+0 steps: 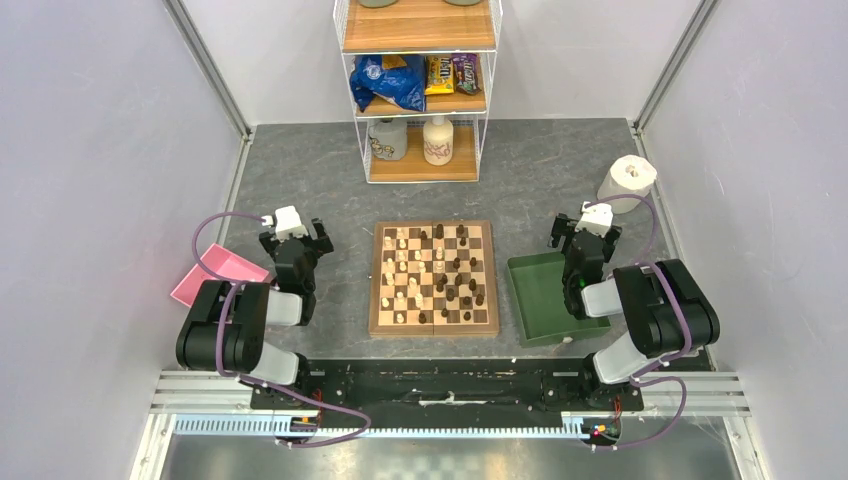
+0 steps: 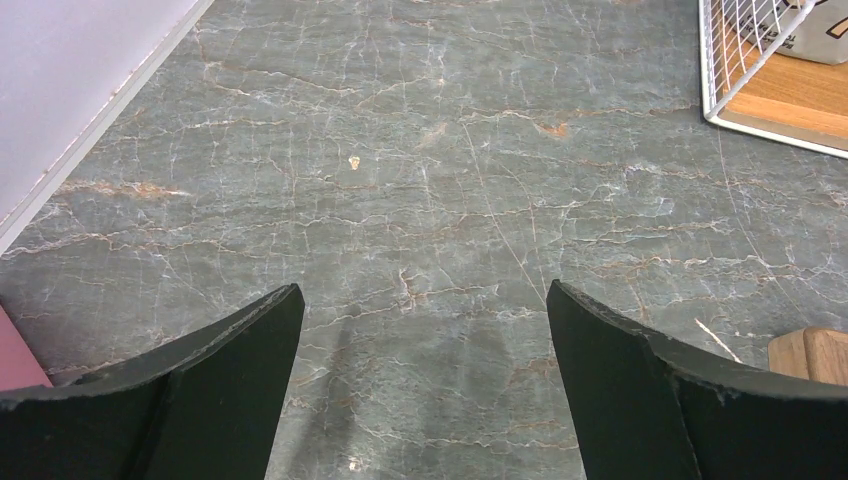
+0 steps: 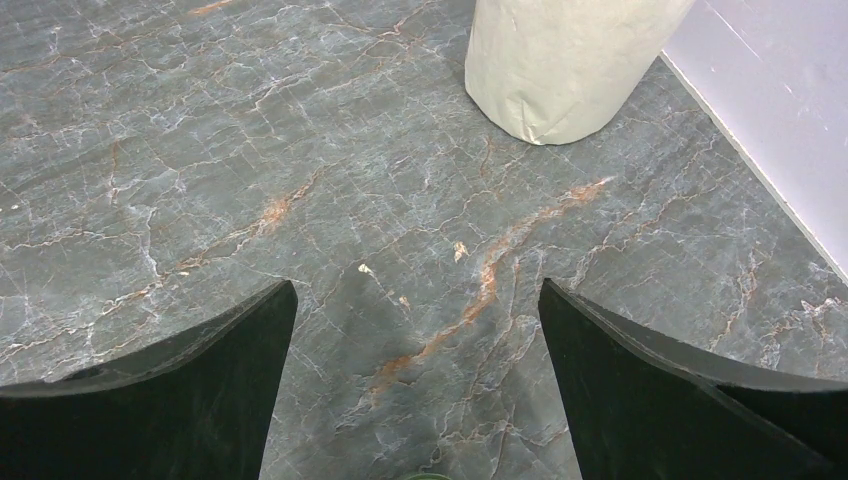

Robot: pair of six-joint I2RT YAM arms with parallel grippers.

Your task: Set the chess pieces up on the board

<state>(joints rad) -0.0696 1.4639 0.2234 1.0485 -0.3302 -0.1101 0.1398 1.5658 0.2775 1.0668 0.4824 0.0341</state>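
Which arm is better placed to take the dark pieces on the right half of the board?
Right, probably. The right gripper is open near the green tray, on the side of the board where the dark pieces stand. The left gripper, also open, is beyond the opposite edge.

No readable text, even on snack packets (image 1: 452, 73).

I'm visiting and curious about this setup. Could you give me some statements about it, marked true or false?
1. The left gripper and the right gripper are both open and empty. True.
2. All the chess pieces are off the board. False: many stand on it.
3. A paper roll stands near the right gripper. True.
4. The pink tray is right of the board. False: it lies on its left.
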